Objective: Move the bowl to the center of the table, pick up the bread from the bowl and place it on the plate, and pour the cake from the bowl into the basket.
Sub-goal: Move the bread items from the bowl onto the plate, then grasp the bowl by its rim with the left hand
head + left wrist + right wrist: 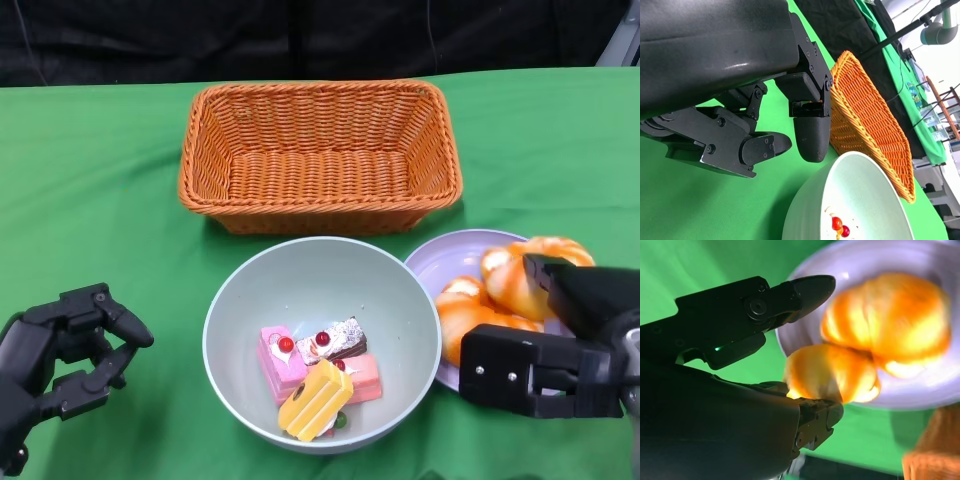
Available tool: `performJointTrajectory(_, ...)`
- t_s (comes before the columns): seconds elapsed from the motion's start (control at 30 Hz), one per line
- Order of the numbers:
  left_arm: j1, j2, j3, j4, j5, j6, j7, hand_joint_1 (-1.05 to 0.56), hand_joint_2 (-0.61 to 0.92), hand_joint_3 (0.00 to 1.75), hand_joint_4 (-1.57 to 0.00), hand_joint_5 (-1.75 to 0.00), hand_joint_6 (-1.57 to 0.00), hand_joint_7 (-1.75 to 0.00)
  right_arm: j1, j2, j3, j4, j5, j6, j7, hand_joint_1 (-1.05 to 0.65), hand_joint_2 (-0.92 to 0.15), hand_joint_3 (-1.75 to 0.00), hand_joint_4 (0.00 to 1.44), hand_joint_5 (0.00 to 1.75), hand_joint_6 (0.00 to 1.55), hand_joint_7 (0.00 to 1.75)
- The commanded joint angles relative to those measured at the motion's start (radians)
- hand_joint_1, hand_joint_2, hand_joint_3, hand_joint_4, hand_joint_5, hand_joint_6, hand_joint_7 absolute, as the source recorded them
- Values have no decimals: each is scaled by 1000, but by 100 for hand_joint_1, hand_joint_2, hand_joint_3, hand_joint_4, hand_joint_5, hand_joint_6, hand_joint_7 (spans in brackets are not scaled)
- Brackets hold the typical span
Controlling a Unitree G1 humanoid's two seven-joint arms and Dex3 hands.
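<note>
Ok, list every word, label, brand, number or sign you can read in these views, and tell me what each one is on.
None: no view shows any readable text.
The basket, bowl, plate, bread and cake pieces carry no lettering.
The left hand and right hand show only screws, no markings.
The clutter beyond the table's far end in the left wrist view is too small and blurred to tell.

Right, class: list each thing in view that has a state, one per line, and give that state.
Woven orange wicker basket: upright, empty.
Pale green round bowl: upright, holds cake pieces.
Lilac round plate: holds two orange bread rolls.
Left hand: holds nothing, fingers curled.
Right hand: over the bread; grip unclear.
</note>
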Motion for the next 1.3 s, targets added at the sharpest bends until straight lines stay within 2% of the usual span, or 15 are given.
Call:
performJointTrajectory(0.03, -9, 20, 7, 13, -7, -10, -3, -1, 81, 59, -75, -161, -77, -117, 53, 35, -61, -64, 3, -30, -144, -88, -92, -19, 14, 3, 6, 1)
performJointTrajectory(0.27, -15, 21, 6, 19, -4, -9, 0, -1, 81, 59, -75, -161, -78, -118, 119, 102, -144, -174, 22, -97, -311, -75, -92, -15, 39, 13, 30, 8)
performJointTrajectory(0.3, -17, 21, 5, 23, -4, -10, 0, -1, 81, 59, -75, -161, -77, -119, 128, 109, -156, -203, 28, -100, -309, -71, -92, -13, 48, 15, 39, 9)
performJointTrajectory(0.43, -25, 20, 4, 35, -2, -19, 0, -3, 79, 60, -76, -161, -77, -120, 164, 111, -187, -306, 43, -104, -254, -67, -92, -11, 63, 19, 49, 9)
performJointTrajectory(0.5, -25, 19, 5, 33, -7, -14, -3, -3, 79, 61, -76, -161, -77, -120, 201, 142, -240, -339, 161, -191, -305, -55, -91, -6, 72, 20, 58, 9)
performJointTrajectory(0.57, -24, 20, 4, 31, -5, -12, -1, -2, 79, 61, -76, -161, -77, -121, 244, 204, -326, -321, 388, -370, -373, -37, -90, -2, 81, 21, 69, 9)
performJointTrajectory(0.63, -25, 22, 3, 34, -3, -26, -4, -1, 79, 62, -75, -162, -76, -121, 283, 262, -404, -271, 621, -559, -397, -13, -92, -13, 100, 36, 94, 19)
performJointTrajectory(0.7, -26, 24, 4, 37, -5, -42, -9, 0, 78, 62, -75, -162, -76, -121, 311, 298, -445, -235, 764, -668, -387, -8, -90, -23, 101, 62, 108, 25)
performJointTrajectory(0.73, -26, 26, 5, 40, -8, -54, -15, -1, 79, 60, -75, -156, -77, -116, 330, 319, -463, -222, 847, -707, -365, -6, -83, -49, 91, 103, 109, 43)
performJointTrajectory(0.77, -25, 28, 6, 40, -12, -66, -21, -1, 80, 56, -75, -149, -78, -109, 351, 341, -481, -218, 943, -723, -333, -6, -76, -70, 84, 127, 98, 73)
performJointTrajectory(0.83, -23, 31, 7, 36, -21, -82, -34, -2, 84, 44, -76, -130, -83, -85, 391, 368, -504, -229, 1121, -702, -264, -8, -65, -101, 76, 157, 78, 119)
performJointTrajectory(0.97, -21, 38, 6, 24, -42, -132, -71, -12, 88, 23, -77, -94, -89, -41, 463, 366, -535, -274, 1359, -588, -184, -16, -63, -113, 77, 173, 68, 151)
performJointTrajectory(1.03, -19, 47, 2, 18, -41, -168, -91, -25, 91, 11, -77, -65, -87, -18, 500, 356, -555, -295, 1461, -531, -158, -14, -62, -118, 81, 174, 65, 161)
performJointTrajectory(1.2, -9, 102, -39, -27, -17, -295, -161, -43, 92, 7, -59, -21, -64, -1, 574, 342, -597, -313, 1560, -478, -132, -10, -59, -123, 80, 175, 62, 165)
performJointTrajectory(1.3, -11, 148, -70, -50, 37, -395, -185, -50, 92, 6, -49, -11, -54, 0, 593, 343, -617, -301, 1585, -462, -135, -11, -60, -122, 79, 175, 60, 166)
